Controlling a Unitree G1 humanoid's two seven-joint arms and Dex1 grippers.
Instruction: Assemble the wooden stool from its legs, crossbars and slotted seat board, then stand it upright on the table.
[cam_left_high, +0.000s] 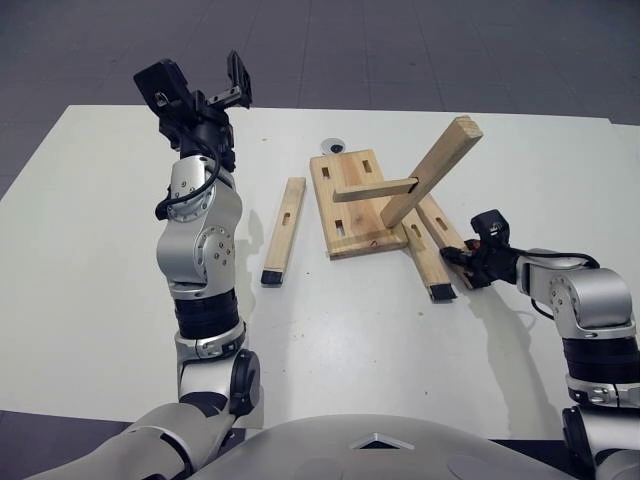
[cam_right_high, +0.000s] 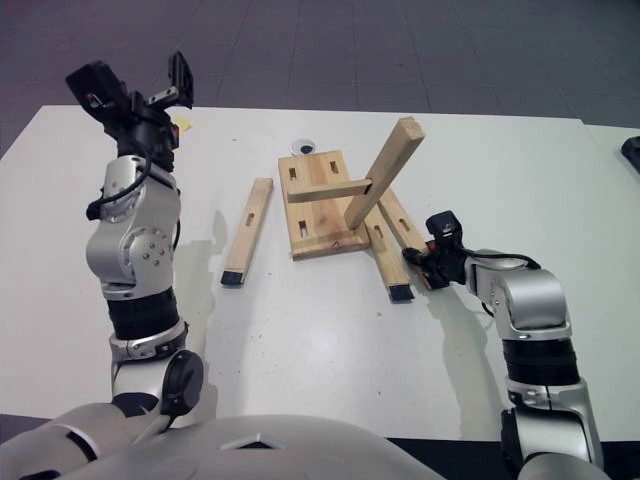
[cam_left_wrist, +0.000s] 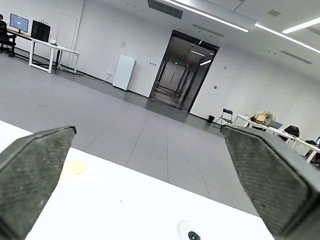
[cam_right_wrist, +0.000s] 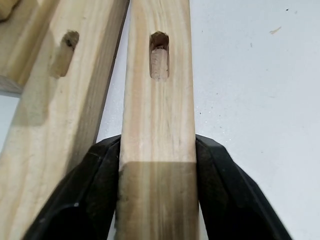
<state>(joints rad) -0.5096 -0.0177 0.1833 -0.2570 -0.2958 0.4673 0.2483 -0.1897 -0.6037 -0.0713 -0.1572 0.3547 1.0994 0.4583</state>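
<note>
The slotted seat board (cam_left_high: 348, 210) lies flat mid-table. One leg (cam_left_high: 432, 170) stands tilted in it, with a crossbar (cam_left_high: 374, 188) stuck into its side. A loose leg (cam_left_high: 283, 230) lies to the board's left. Two more legs lie side by side at the board's right; the nearer one (cam_left_high: 428, 260) has a dark foot cap. My right gripper (cam_left_high: 463, 256) rests low on the table, shut on the outer leg (cam_right_wrist: 156, 110), whose slot (cam_right_wrist: 159, 62) faces the wrist camera. My left gripper (cam_left_high: 203, 82) is held high over the far left of the table, open and empty, its fingers (cam_left_wrist: 35, 175) wide apart.
The white table (cam_left_high: 100, 250) has free room on its left and along the front. A small round cable hole (cam_left_high: 335, 145) sits just behind the seat board. Grey floor lies beyond the far edge.
</note>
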